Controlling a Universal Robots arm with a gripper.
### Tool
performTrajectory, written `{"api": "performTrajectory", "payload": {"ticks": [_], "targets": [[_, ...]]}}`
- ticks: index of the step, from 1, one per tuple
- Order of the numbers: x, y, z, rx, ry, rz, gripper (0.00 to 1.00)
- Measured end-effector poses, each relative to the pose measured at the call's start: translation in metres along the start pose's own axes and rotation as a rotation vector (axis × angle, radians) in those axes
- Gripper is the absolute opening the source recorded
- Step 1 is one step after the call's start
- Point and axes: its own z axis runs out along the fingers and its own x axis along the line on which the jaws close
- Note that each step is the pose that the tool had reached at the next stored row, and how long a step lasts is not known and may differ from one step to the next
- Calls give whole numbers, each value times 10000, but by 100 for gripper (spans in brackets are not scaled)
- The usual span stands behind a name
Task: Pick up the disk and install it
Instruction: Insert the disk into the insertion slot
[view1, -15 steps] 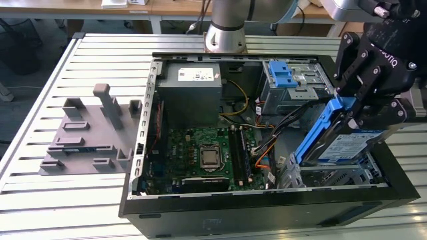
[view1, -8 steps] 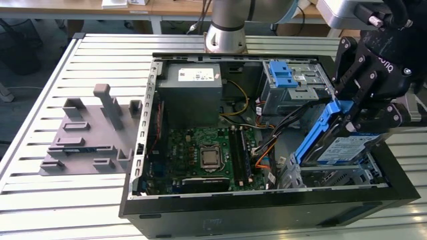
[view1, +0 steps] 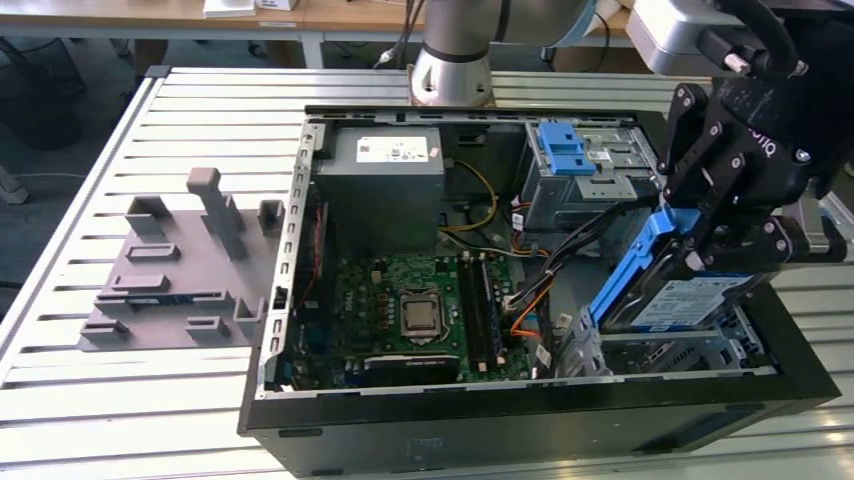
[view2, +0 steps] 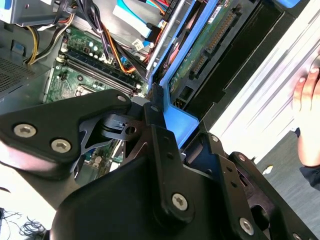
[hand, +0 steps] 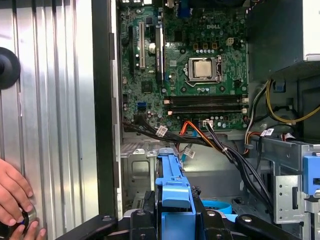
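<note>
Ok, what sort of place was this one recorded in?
Probably a robotics lab workbench set up for PC assembly: an open computer case lies on a slatted metal table, a grey parts fixture sits beside it, and the gripper holds the disk tilted over the case.

The place looks like a robotics lab or workshop; a robot arm's base (view1: 451, 70) stands on a slatted metal table (view1: 80, 400); an open computer case (view1: 534, 425) lies there beside a grey fixture plate (view1: 174, 275); wooden desks (view1: 347, 15) stand behind.
</note>
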Motion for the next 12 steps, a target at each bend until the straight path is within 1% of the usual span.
{"api": "performTrajectory", "payload": {"ticks": [12], "targets": [[1,1,103,0,1,0,37]]}}
